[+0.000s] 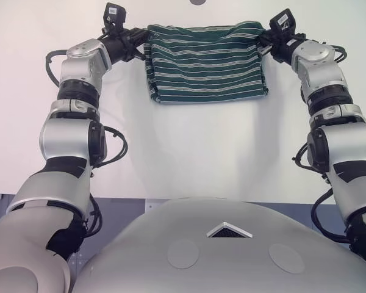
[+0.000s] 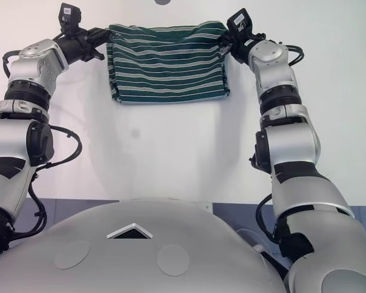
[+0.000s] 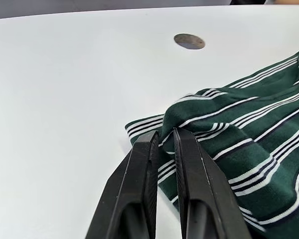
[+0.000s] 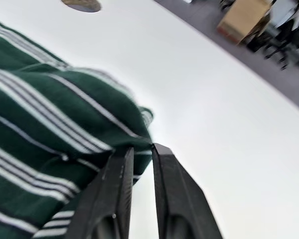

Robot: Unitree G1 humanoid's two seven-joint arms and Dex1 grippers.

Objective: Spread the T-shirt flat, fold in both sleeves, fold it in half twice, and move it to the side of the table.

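Left eye view: T-shirt [image 1: 204, 61] lies as compact striped rectangle at far middle of table [image 1: 189, 152]. Sleeves tucked in, at least one halving seemingly done (fold count unclear). Move to side not yet done. Both arms stretched forward, elbows out. Left gripper [image 1: 139, 47] clamped on far left corner, right gripper [image 1: 265, 41] on far right corner.

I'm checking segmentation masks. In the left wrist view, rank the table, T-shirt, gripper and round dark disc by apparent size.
Largest to smallest:
1. table
2. T-shirt
3. left gripper, shut on the T-shirt's corner; nearness to the camera inflates it
4. round dark disc, farther off on the table
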